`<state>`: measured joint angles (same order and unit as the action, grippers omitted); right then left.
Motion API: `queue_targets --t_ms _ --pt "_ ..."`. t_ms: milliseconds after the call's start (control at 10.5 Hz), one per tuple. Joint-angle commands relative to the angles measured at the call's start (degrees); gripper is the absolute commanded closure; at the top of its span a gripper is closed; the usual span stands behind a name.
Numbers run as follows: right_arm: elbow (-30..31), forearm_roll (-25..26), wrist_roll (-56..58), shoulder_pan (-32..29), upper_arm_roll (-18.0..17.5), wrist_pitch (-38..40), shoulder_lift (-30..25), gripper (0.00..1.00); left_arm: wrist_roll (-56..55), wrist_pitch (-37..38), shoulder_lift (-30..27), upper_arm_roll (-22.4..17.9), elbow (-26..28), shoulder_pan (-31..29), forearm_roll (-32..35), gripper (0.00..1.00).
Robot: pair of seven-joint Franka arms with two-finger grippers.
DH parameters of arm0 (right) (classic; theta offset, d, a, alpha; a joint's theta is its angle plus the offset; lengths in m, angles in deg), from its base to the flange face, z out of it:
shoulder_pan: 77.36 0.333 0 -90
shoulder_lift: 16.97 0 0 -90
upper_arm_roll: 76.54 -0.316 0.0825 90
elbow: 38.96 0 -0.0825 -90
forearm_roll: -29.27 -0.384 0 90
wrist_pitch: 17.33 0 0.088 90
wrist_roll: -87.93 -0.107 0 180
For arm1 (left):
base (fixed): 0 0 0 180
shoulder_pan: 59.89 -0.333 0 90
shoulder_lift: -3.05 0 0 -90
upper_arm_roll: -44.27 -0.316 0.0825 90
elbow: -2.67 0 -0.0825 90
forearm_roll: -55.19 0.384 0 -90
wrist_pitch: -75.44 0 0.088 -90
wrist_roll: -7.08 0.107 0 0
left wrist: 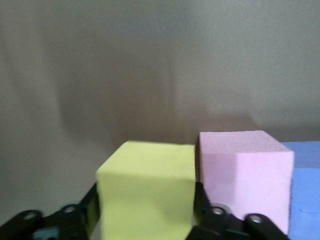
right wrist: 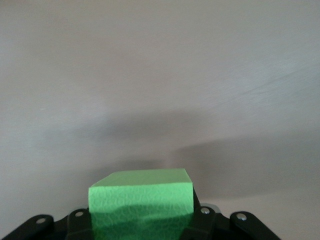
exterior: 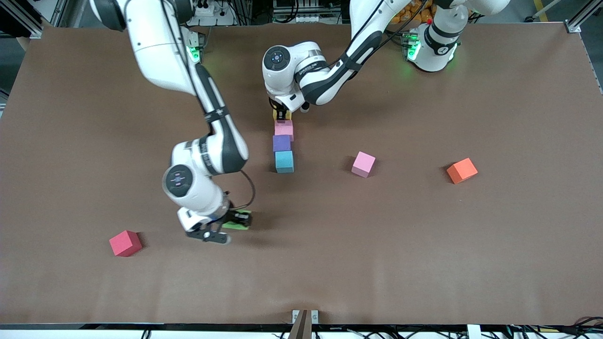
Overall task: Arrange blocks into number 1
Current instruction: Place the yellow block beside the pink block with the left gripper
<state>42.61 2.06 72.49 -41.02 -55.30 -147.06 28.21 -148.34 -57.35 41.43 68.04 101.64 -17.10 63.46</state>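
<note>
Left gripper [exterior: 281, 114]: jaws opening around yellow block [left wrist: 147, 187], pink block [left wrist: 245, 172] just beside. Right gripper [exterior: 231, 221]: jaws clamped on green block [right wrist: 141, 200]

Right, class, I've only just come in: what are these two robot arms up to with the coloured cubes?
They are lining cubes up in a column. The left gripper is opening around the yellow cube at the column's top end, beside the pink cube, which is followed by the purple cube and the light blue cube. The right gripper is shut on the green cube, nearer the front camera. A second pink cube, an orange cube and a red cube lie apart.
</note>
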Motion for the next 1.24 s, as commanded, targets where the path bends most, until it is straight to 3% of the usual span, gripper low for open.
queue_targets --t_ms 0,476,857,1143 --pt "6.5 -0.7 5.8 -1.9 -0.9 -0.1 -4.7 0.52 -1.9 3.5 0.3 -0.3 -2.1 0.5 2.7 0.00" --pt "8.2 -0.7 6.3 -1.1 -0.8 -0.4 -5.3 0.52 -0.8 10.3 -2.5 0.4 -3.1 0.7 3.1 0.00" --pt "8.2 -0.7 5.5 -0.1 -0.8 -0.6 -5.3 0.53 6.6 18.9 -3.5 -0.1 -8.3 -0.9 2.6 0.00" --pt "8.6 -1.2 5.3 1.4 -0.8 -1.0 -5.2 0.53 19.4 22.0 -8.1 -0.1 -9.1 -8.9 3.0 0.00"
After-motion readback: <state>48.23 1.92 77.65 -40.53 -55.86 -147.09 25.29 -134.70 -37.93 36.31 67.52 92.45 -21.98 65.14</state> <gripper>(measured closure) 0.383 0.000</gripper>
